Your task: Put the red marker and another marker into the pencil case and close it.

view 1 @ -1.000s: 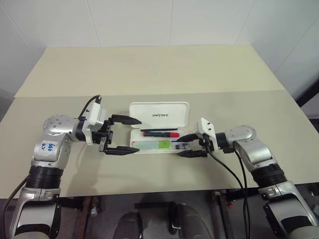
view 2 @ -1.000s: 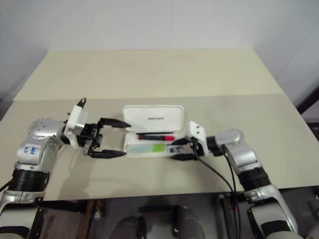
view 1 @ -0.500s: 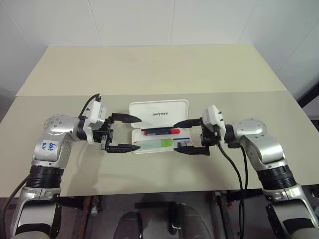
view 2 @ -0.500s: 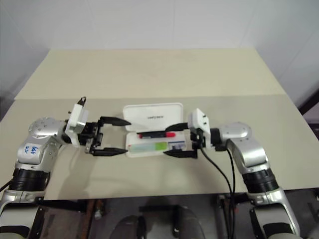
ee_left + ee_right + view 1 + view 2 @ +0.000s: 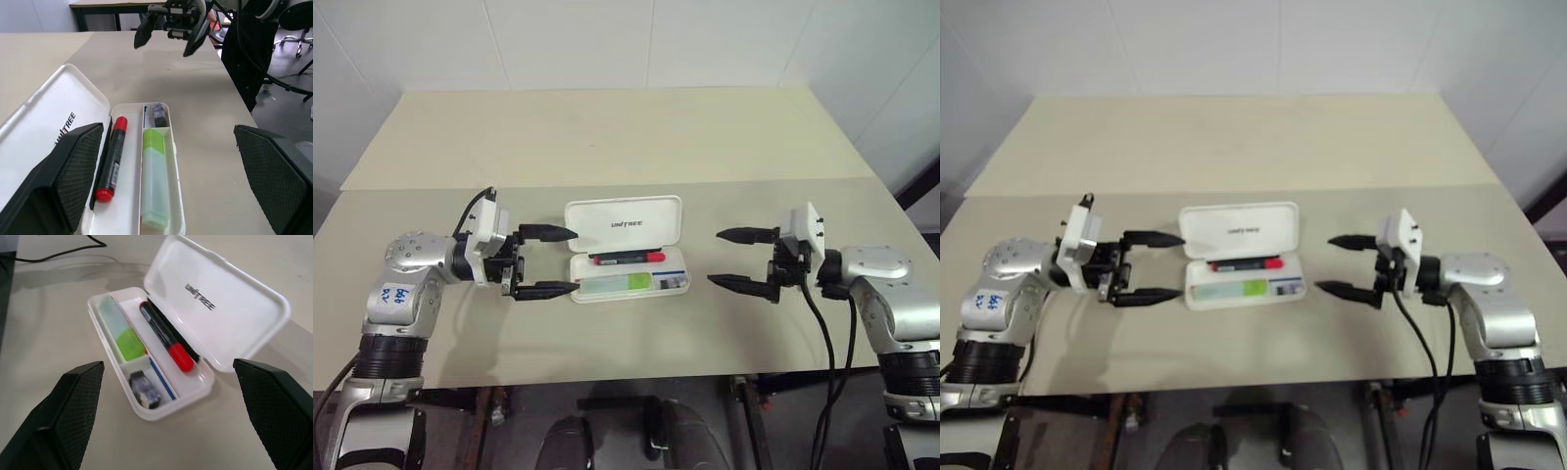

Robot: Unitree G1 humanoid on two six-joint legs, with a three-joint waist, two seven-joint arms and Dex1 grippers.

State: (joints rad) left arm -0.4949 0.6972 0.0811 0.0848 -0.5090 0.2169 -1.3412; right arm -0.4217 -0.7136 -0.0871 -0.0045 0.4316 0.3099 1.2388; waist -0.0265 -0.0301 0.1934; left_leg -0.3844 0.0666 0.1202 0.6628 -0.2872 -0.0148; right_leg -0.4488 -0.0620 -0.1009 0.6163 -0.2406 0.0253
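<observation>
I have both grippers level over the near part of the table, one on either side of the case. My left gripper (image 5: 546, 261) has its jaws spread wide with nothing between them, its tips just beside the case's left end. My right gripper (image 5: 740, 259) is equally wide and empty, well apart from the right end.

Between them lies the pencil case (image 5: 625, 227), white hard plastic with rounded corners, its lid laid back and the dark lettering showing. In the tray, the red marker (image 5: 626, 258) lies along the hinge side, red cap, black barrel. The pale green marker (image 5: 617, 283) with its lime band lies in the nearer compartment. A small dark object (image 5: 159, 115) sits in the end compartment.

The table (image 5: 607, 137) is plain beige; behind it stands a white wall (image 5: 607, 39).
</observation>
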